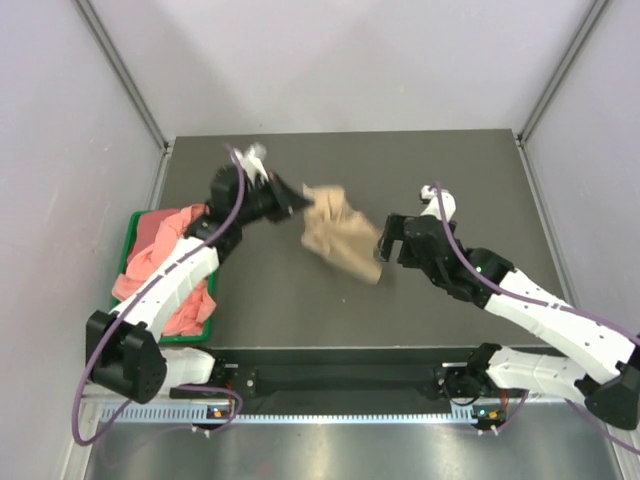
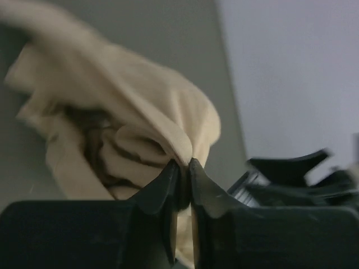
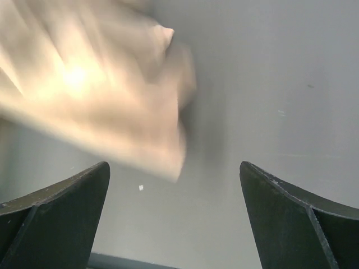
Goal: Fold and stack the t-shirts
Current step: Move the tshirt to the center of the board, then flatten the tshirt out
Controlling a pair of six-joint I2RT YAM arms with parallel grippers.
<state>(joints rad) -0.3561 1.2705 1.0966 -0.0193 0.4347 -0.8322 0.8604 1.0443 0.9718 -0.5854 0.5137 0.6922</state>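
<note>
Tan t-shirt (image 1: 338, 233) bunched over tabletop (image 1: 450, 160), edge pinched between clenched left fingers (image 2: 162, 188), right fingers (image 3: 61, 196) spread wide, empty

left hand (image 1: 298, 203): on tan t-shirt (image 1: 340, 238) corner | right hand (image 1: 388, 241): beside it | pink t-shirts (image 1: 165, 245): in green bin (image 1: 186, 339)

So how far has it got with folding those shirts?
Nothing looks folded yet. The left gripper pinches the crumpled tan cloth t-shirt; the right gripper stands open beside it. The salmon-pink cloth t-shirts lie heaped in the green plastic bin. All folding and stacking is left.
</note>
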